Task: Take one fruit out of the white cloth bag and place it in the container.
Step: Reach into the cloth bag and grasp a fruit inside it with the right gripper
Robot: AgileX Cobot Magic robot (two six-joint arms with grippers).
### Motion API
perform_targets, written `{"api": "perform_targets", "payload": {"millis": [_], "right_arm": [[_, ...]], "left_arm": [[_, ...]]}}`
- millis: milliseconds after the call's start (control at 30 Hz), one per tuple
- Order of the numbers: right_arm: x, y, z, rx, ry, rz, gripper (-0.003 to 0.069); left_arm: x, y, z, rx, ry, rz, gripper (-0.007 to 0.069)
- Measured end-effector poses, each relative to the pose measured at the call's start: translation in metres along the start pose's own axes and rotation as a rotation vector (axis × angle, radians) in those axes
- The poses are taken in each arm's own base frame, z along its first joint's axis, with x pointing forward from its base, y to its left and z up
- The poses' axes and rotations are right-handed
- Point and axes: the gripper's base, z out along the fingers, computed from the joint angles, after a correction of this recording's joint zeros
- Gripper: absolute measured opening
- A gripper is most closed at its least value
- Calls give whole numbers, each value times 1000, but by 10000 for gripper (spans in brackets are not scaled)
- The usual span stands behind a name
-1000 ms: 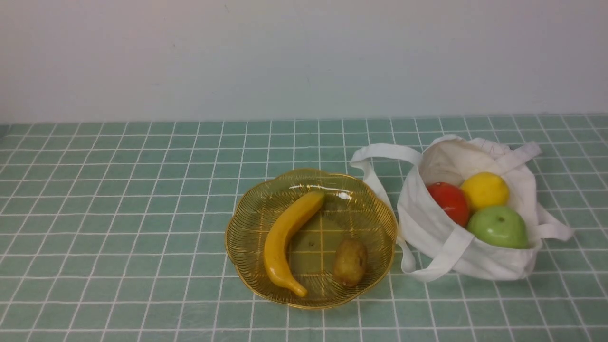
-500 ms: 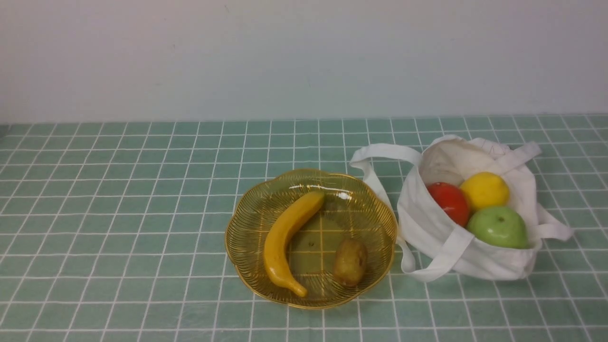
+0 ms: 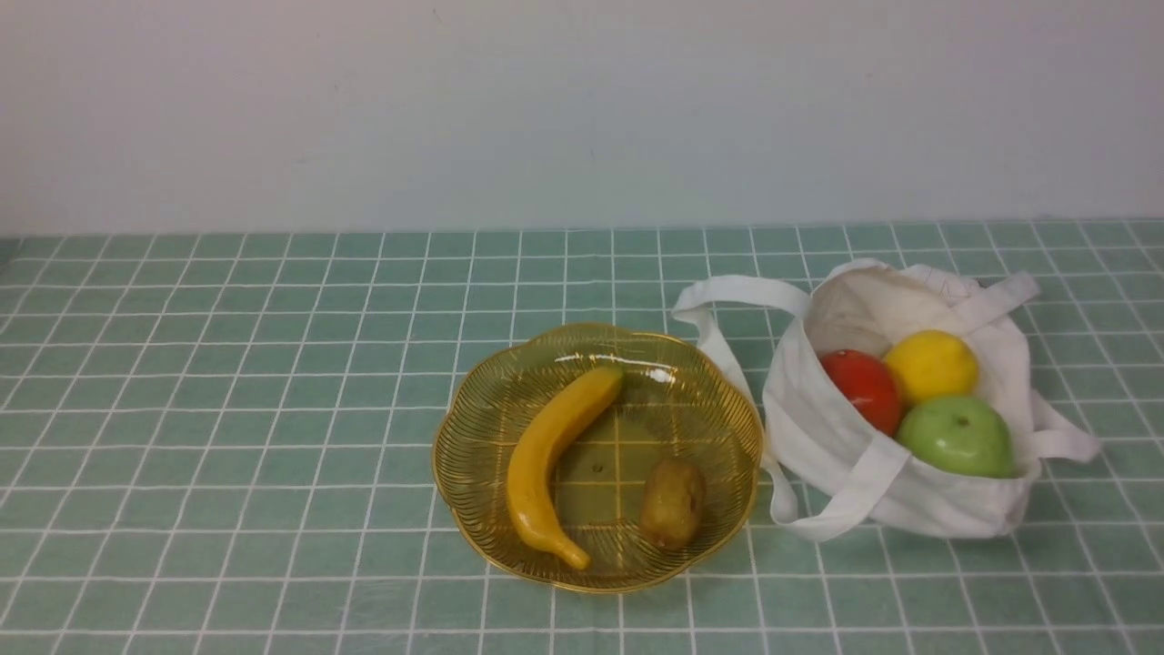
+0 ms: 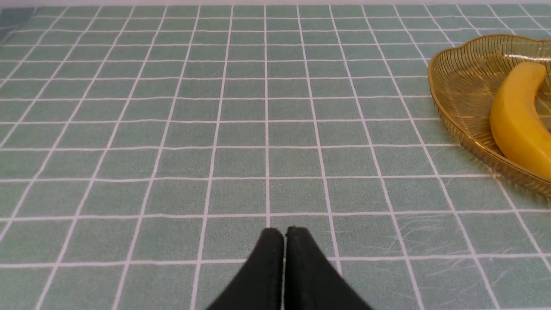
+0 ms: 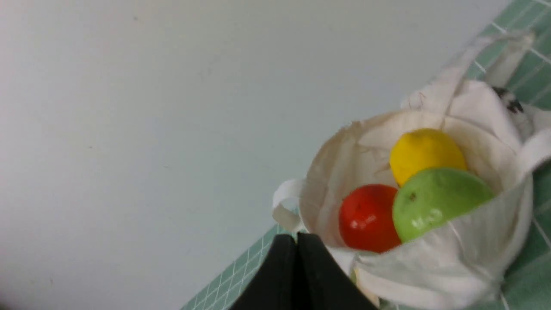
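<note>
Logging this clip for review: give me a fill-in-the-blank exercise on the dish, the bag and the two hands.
The amber dish holds ____ items: a banana and a small brown fruit.
In the white cloth bag, the green apple lies with a red fruit and a ____ lemon.
The left hand and the right hand are both ____.
In the front view the bag sits to the dish's ____.
Missing words: two; yellow; shut; right.

left fingers [image 4: 269, 260] pressed together, empty | right fingers [image 5: 282, 269] pressed together, empty
</note>
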Motion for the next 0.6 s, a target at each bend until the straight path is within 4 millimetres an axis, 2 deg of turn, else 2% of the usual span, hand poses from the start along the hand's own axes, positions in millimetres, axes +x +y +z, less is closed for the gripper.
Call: {"api": "perform_targets", "payload": {"millis": [67,200,300,333,433,533,567,600], "right_arm": [[-18,17,3,-8,-8,-126,-15],[-34,34,26,50,145,-280,-15],[-33,34,59,145,364,-324,-15],[-33,34,64,156,389,-325,-15],[-29,28,104,241,557,-319,-10],[-30,27,129,272,626,-325,5],[-28,23,149,298,696,-341,33],[-29,22,159,306,718,-350,46]], "left_arm": [[0,0,0,0,0,0,-8],[0,0,0,0,0,0,-8],[0,0,0,0,0,0,-8],[0,0,0,0,0,0,-8],[0,0,0,0,0,0,-8],[0,0,0,0,0,0,-8],[0,0,0,0,0,0,-8],[0,0,0,0,0,0,-8]]}}
